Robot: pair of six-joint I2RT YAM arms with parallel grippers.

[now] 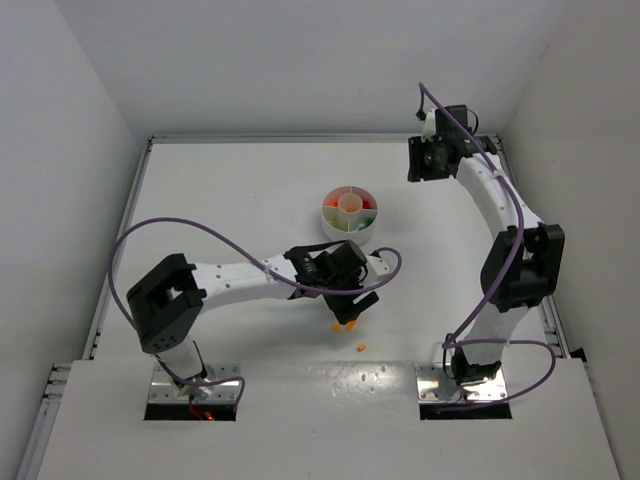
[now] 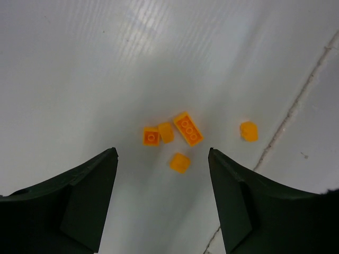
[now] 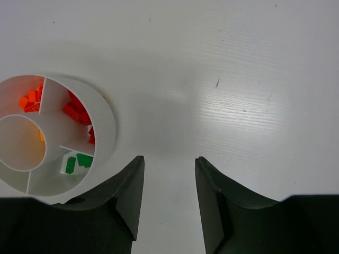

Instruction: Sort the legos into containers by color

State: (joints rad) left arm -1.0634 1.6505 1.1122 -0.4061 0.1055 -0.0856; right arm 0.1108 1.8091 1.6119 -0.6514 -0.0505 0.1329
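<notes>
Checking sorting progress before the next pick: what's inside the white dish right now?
Right wrist view: the dish holds orange bricks, red bricks and green bricks in separate wedges. Its left part is cut off and its near edge hides behind the right claw.

White tabletop with a thin seam — plain white walls around it

I'm seeing white links and black joint housings on my left arm and right arm, a purple cable looping along each, and dark wedge-shaped fingers.
</notes>
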